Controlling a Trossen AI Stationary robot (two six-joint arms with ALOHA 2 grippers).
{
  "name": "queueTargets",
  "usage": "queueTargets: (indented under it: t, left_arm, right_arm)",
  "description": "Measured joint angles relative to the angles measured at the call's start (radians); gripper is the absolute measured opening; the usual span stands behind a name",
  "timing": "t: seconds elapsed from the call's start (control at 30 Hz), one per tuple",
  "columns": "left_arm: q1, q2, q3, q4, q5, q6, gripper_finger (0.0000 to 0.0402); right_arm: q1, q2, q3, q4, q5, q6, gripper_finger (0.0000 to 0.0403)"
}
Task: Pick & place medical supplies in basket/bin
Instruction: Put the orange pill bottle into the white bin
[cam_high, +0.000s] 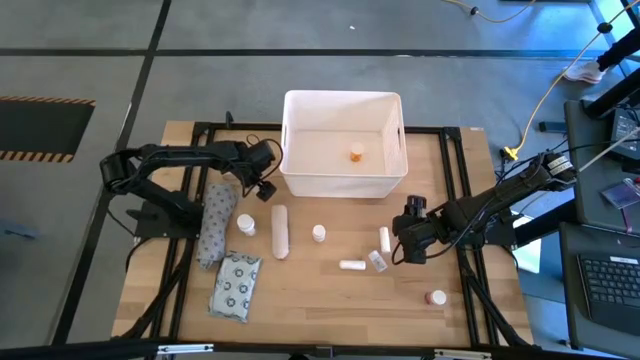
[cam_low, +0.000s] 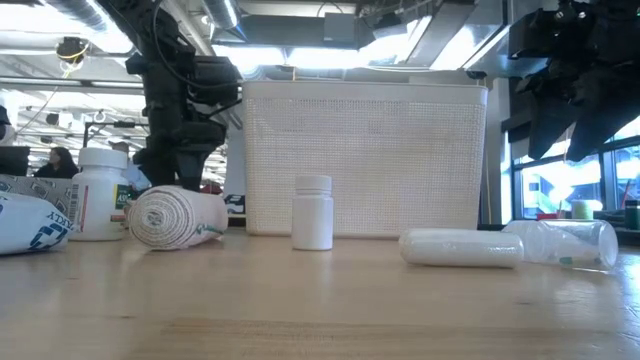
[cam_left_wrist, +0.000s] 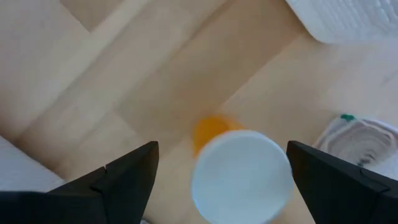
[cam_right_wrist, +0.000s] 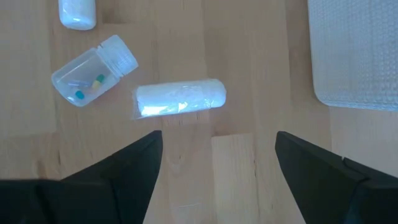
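Your left fingers (cam_left_wrist: 217, 180) stand wide apart with nothing held; straight below the gap sits a white-capped orange bottle (cam_left_wrist: 241, 177) seen cap-on, its body an orange blur showing past the cap's edge. It looks light, rigid and smooth, so close across the round body, not the cap. Just outside one finger lies the bandage roll (cam_left_wrist: 364, 140), soft enough to squash, and beyond that the corner of the bin (cam_left_wrist: 351, 18).

Your right fingers (cam_right_wrist: 217, 174) are also spread and empty. Just ahead of them lies a small wrapped white roll (cam_right_wrist: 180, 98) across the gap; it should roll easily, so take it across its middle. Farther out are a clear vial (cam_right_wrist: 93, 78) with coloured bits inside and another white tube (cam_right_wrist: 78, 12), cut off at the edge.

A white-capped orange bottle already rests in the bin. The patterned packet (cam_high: 236, 285) lies on the counter (cam_high: 330, 300), well clear of both.
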Motion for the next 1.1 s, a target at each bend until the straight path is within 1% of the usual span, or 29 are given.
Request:
queueTargets:
  t: [0.23, 0.33, 0.47, 0.63, 0.77, 0.87, 0.97, 1.1]
  left_arm:
    - [0.000, 0.000, 0.000, -0.010, 0.011, 0.001, 0.0344]
    - [0.000, 0.000, 0.000, -0.024, 0.014, 0.000, 0.0336]
    - [0.000, 0.000, 0.000, -0.026, 0.021, 0.001, 0.0312]
    - [0.000, 0.000, 0.000, -0.026, 0.021, 0.002, 0.0269]
    - [0.000, 0.000, 0.000, -0.025, 0.021, 0.003, 0.0231]
    - [0.000, 0.000, 0.000, -0.022, 0.020, 0.003, 0.0211]
    - [0.000, 0.000, 0.000, -0.022, 0.021, 0.003, 0.0204]
    - [0.000, -0.001, 0.000, -0.021, 0.032, 0.031, 0.0209]
  right_arm:
    - [0.000, 0.000, 0.000, 0.000, 0.000, 0.000, 0.0313]
    - [0.000, 0.000, 0.000, 0.000, 0.000, 0.000, 0.0313]
    - [0.000, 0.000, 0.000, 0.000, 0.000, 0.000, 0.0313]
    - [0.000, 0.000, 0.000, 0.000, 0.026, -0.001, 0.0313]
    - [0.000, 0.000, 0.000, 0.000, 0.027, -0.001, 0.0313]
    - [0.000, 0.000, 0.000, 0.000, 0.027, -0.003, 0.0313]
    - [0.000, 0.000, 0.000, 0.000, 0.027, -0.012, 0.0313]
    - [0.000, 0.000, 0.000, 0.008, 0.027, -0.023, 0.0313]
